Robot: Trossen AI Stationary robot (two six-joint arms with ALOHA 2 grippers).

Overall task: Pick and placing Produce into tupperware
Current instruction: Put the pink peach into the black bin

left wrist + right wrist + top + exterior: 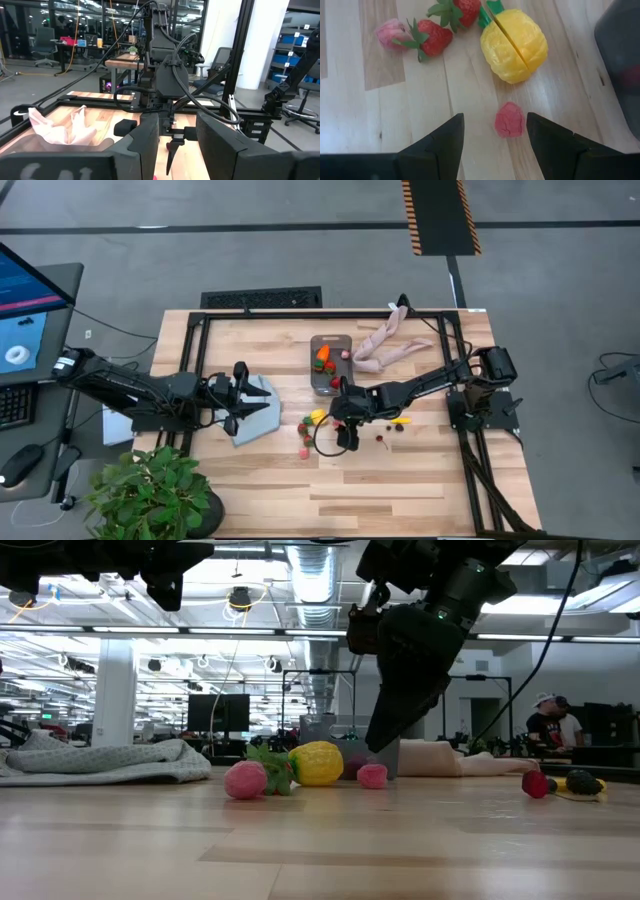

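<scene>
Toy produce lies mid-table: a yellow pineapple [515,45], two strawberries [432,35], a pink piece [390,32] and a small pink berry [509,120]. My right gripper [495,142] is open and points down, its fingers standing on either side of this berry and above it; in the low view its tips [385,745] are clear of the berry [372,776]. The tupperware [330,375] stands just beyond, with an orange carrot [322,358] inside. My left gripper [177,150] is open and waits over the grey-blue cloth [258,412] at the left.
A beige limb-shaped object [390,345] lies beyond the tub, toward the far right. Dark berries [380,437] and a small banana [400,420] rest right of my right gripper. A potted plant [150,490] stands off the table's near left corner. A black frame [200,330] borders the table.
</scene>
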